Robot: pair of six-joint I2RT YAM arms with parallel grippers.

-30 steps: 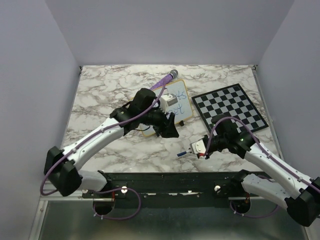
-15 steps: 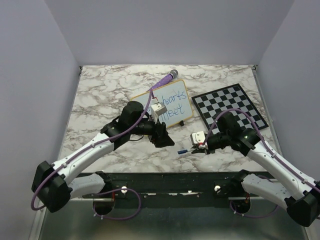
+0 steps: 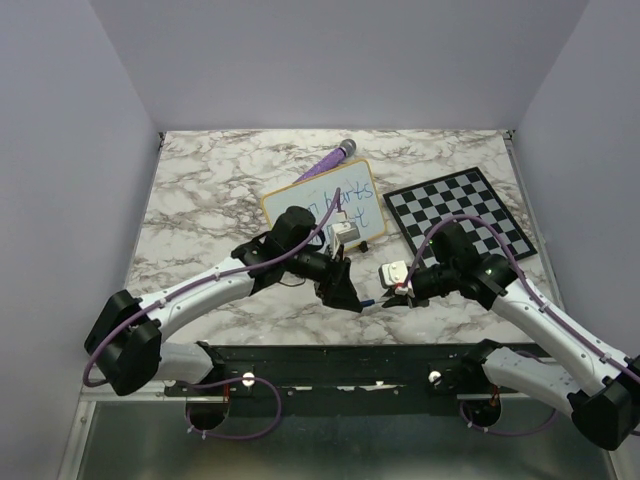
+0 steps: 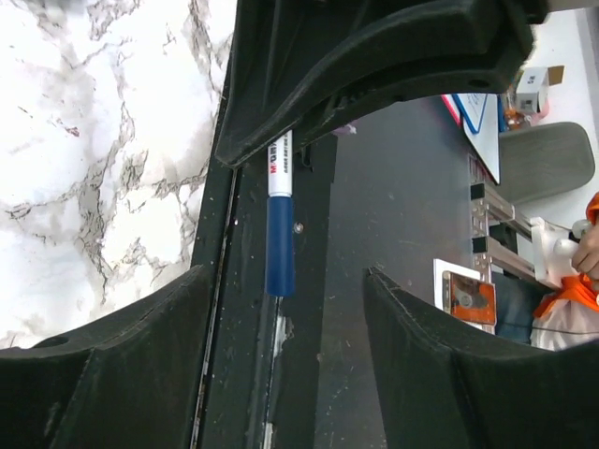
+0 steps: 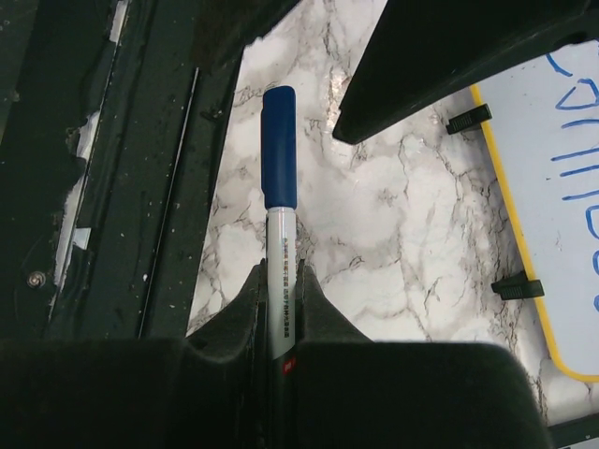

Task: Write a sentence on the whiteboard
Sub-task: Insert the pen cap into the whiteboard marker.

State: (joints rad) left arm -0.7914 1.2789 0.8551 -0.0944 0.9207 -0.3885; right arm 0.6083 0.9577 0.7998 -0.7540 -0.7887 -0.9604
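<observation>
Right claw (image 5: 281, 281) pinches a slim, blue-capped cylindrical marker (image 5: 279, 159); left claw (image 4: 285, 276) gapes wide.

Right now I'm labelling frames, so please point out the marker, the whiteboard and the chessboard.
marker (image 5: 279, 150): right wrist view, on its blue cap.
whiteboard (image 5: 562, 243): right wrist view, bare white face.
chessboard (image 3: 460, 212): top view, middle squares.

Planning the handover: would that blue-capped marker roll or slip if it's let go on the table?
Probably rolls: the marker has a round, straight barrel with no visible clip. Likely slippery too, its smooth barrel pinched only by narrow tips of the right tool.
</observation>
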